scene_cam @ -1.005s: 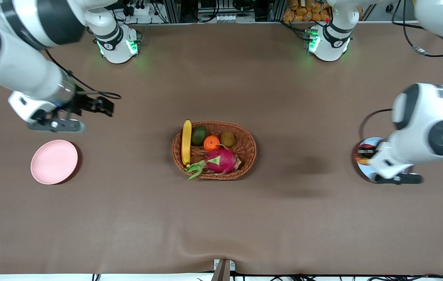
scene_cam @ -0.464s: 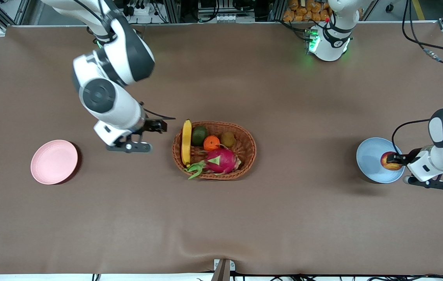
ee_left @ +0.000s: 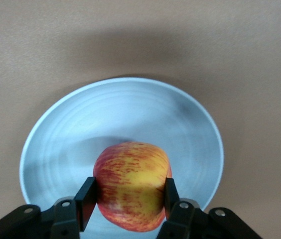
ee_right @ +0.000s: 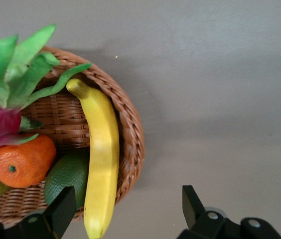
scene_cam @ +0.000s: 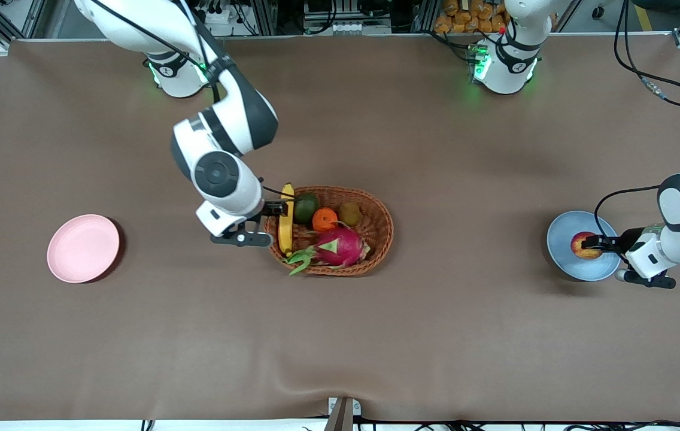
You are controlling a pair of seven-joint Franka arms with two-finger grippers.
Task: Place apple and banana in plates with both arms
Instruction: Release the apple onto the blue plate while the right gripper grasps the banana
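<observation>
Where the brown cloth (scene_cam: pixel 340 335) covers the table from edge to edge, a shallow wrinkle shows near the front camera's edge, and along the arms' side stand metal racks with cables and the two green-lit bases. Over the blue plate (scene_cam: pixel 561 263), toward the left arm's end, the left gripper (scene_cam: pixel 590 244) is clamped on the apple (scene_cam: pixel 580 245); in the left wrist view its two fingers (ee_left: pixel 86 201) press the fruit's sides, with the plate's rim (ee_left: pixel 130 81) curving around below it, and whether the apple touches the plate I cannot tell. The right gripper (scene_cam: pixel 274 211) hangs at the basket (scene_cam: pixel 376 233) rim at the end toward the right arm, its fingers spread wide with nothing held between them. Just under that gripper lies the banana (scene_cam: pixel 285 222), resting along the inside of the basket wall; its long axis runs from the arms' side toward the front camera, with one dark tip near each end of that line. In the right wrist view the banana (ee_right: pixel 102 159) lies in the gap between the gripper's two fingers (ee_right: pixel 61 209), with one finger over the avocado and the other over bare cloth outside the rim. Beside it in the basket sit an avocado (scene_cam: pixel 306 207), an orange (scene_cam: pixel 324 219), a kiwi (scene_cam: pixel 350 213) and a dragon fruit (scene_cam: pixel 337 246). The pink plate (scene_cam: pixel 83 248) lies bare well apart from the right gripper, toward that arm's end.
</observation>
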